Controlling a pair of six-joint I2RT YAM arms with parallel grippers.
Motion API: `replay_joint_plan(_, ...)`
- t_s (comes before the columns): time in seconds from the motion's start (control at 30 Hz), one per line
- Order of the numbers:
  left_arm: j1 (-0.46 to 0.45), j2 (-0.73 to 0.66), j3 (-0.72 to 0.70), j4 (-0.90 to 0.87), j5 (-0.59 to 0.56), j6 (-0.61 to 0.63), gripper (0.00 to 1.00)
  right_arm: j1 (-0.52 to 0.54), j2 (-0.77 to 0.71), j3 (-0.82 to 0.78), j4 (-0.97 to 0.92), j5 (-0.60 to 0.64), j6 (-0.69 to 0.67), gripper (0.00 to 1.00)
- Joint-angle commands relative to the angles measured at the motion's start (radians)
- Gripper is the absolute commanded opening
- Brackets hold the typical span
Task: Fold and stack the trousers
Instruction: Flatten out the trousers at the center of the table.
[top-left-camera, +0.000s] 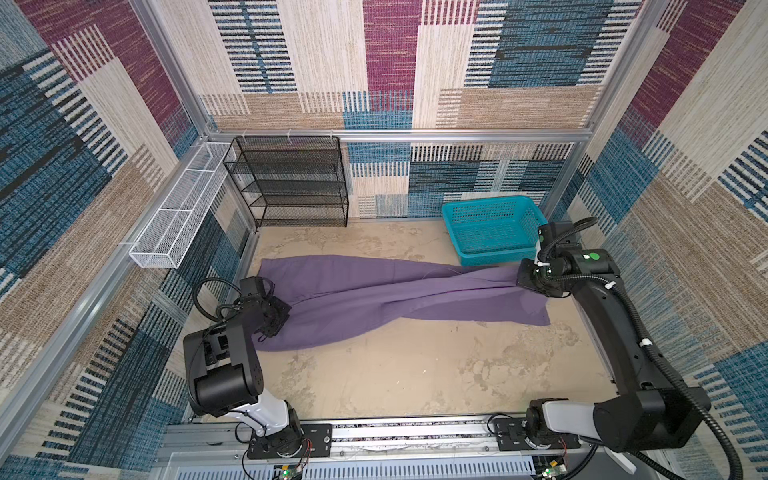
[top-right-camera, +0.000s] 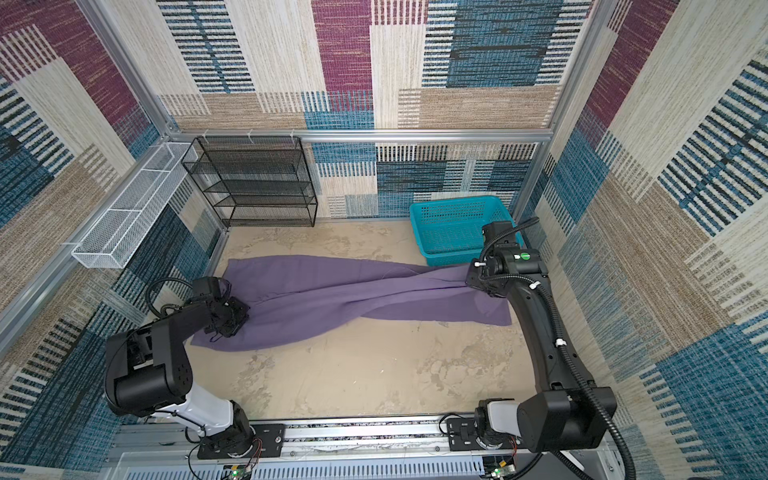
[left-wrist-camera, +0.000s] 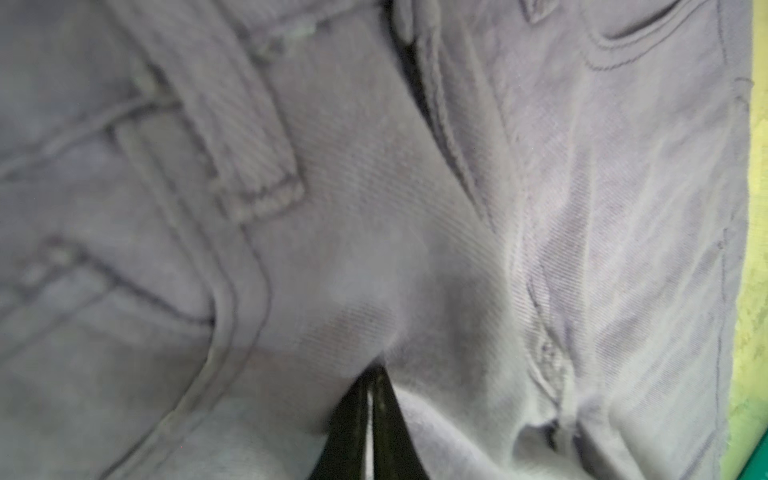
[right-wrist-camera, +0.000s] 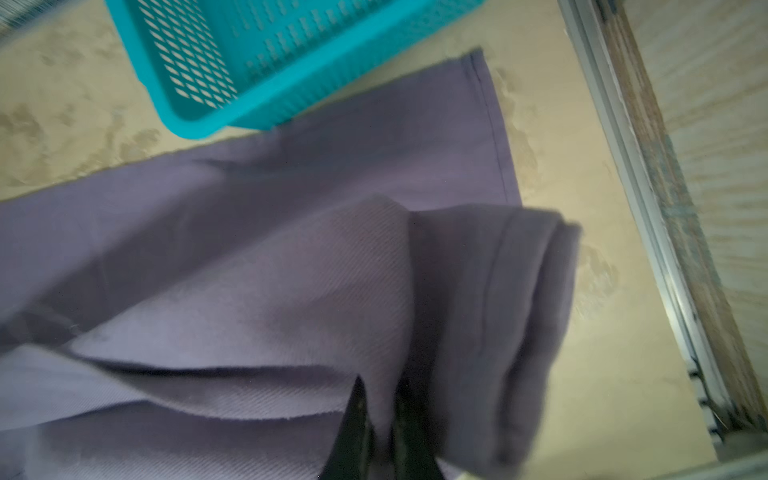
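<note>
Lying across the table (top-left-camera: 415, 374), trousers (top-left-camera: 374, 295) run left to right: waist at left, hems at right, legs crossing midway. Left gripper (top-left-camera: 272, 320) is clenched on cloth at the waist end. Right gripper (top-left-camera: 524, 279) pinches one leg's hem, lifted above the other leg, just near of the basket (top-left-camera: 494, 254).

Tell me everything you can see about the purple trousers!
The trousers are muted purple, twill-looking cloth with stitched seams, and with belt loops and pockets at the waist. They lie stretched across the table, with the legs crossing midway. The left gripper pinches the waist end. The right gripper pinches one raised leg hem. The other hem lies flat beside the teal basket.
</note>
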Motion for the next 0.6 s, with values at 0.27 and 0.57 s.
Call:
replay_joint_plan(0.27,0.001,0.011,-0.005,-0.080,-0.026,0.028,0.11,0.000,-0.009,-0.174,-0.136,0.037,-0.003,0.00)
replay_joint_plan(0.57,0.000,0.019,-0.005,-0.078,-0.028,0.030,0.11,0.008,0.124,-0.256,-0.106,0.167,0.081,0.28)
